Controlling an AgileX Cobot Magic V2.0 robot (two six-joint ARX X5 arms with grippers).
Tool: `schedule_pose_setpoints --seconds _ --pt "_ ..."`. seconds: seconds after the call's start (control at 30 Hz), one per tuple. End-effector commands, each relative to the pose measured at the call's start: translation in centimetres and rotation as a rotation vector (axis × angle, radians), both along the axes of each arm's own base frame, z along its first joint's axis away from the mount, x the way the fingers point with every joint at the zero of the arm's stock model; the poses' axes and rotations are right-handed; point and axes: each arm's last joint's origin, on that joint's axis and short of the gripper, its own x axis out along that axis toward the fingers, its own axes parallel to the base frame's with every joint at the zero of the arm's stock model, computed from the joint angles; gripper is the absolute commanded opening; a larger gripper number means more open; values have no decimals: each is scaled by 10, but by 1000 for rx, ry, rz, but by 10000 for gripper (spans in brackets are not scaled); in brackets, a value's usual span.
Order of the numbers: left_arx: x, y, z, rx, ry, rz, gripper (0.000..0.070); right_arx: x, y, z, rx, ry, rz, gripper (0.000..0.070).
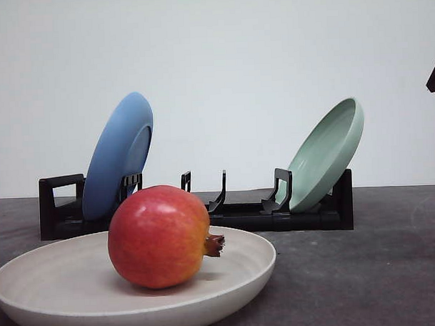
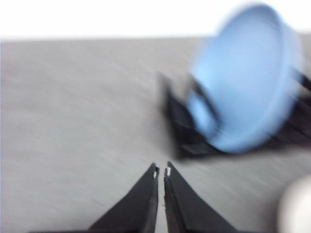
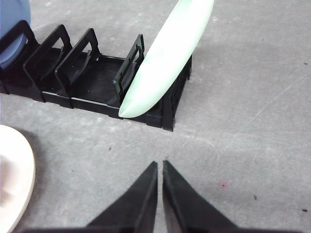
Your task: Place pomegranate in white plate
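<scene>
Pomegranate (image 1: pixel 160 237) lies in white plate (image 1: pixel 57 283), both pincers, left (image 2: pixel 161 171) and right (image 3: pixel 160 165), closed empty above table (image 3: pixel 252 121).

Your front camera sits low, near table height, close behind the white plate (image 1: pixel 79 296), facing the black rack (image 1: pixel 205 206) and wall. Each wrist camera looks down along its closed fingers at the grey table (image 3: pixel 252 121) — left toward the blue plate (image 2: pixel 243 77), right toward the green plate (image 3: pixel 165 58). All share the rack.
</scene>
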Motion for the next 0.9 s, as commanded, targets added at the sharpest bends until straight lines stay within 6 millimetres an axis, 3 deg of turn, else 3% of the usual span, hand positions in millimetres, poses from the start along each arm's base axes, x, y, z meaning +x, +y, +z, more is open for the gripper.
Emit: schedule_pose_setpoints --seconds 0.0,0.47,0.87 --pt "-2 2 -10 18 -45 17 0 1 1 1 -2 -10 8 13" --pt "-14 6 -63 20 -104 60 0 1 1 1 -2 -10 8 13" --pt "-14 6 -63 26 -101 58 0 1 1 1 -2 -10 9 13"
